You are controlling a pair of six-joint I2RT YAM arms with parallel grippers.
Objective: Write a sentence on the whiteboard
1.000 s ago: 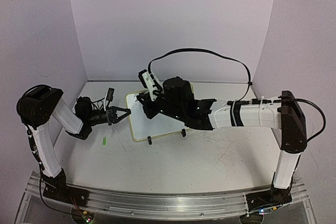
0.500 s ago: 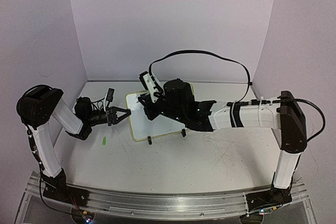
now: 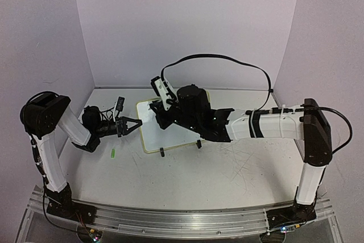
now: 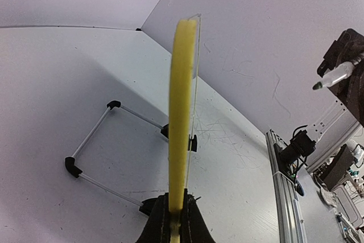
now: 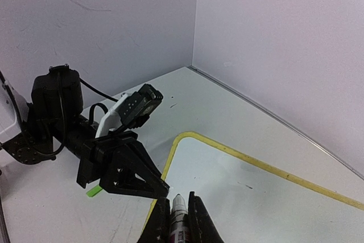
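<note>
The right pincer [image 5: 181, 206], clamped on the marker [image 5: 178, 213], had shifted only slightly over the board [image 5: 244, 209]. The left pincer [image 4: 176, 208] gripped its frame. No writing showed.

A white desk [image 3: 227, 177] carries everything here, its surface crossed by thin grey scratches that lie thickest over its right near part. A silver aluminium rail [image 3: 182, 220] runs along the whole of its near edge. On the desk's left part, closer to its near edge than to its back edge, a small bright green stick-shaped piece [image 3: 113, 153] lies flat by itself. Plain lilac walls [image 3: 187, 21] rise from the desk's left, back and right edges and meet in two corners at its back.
</note>
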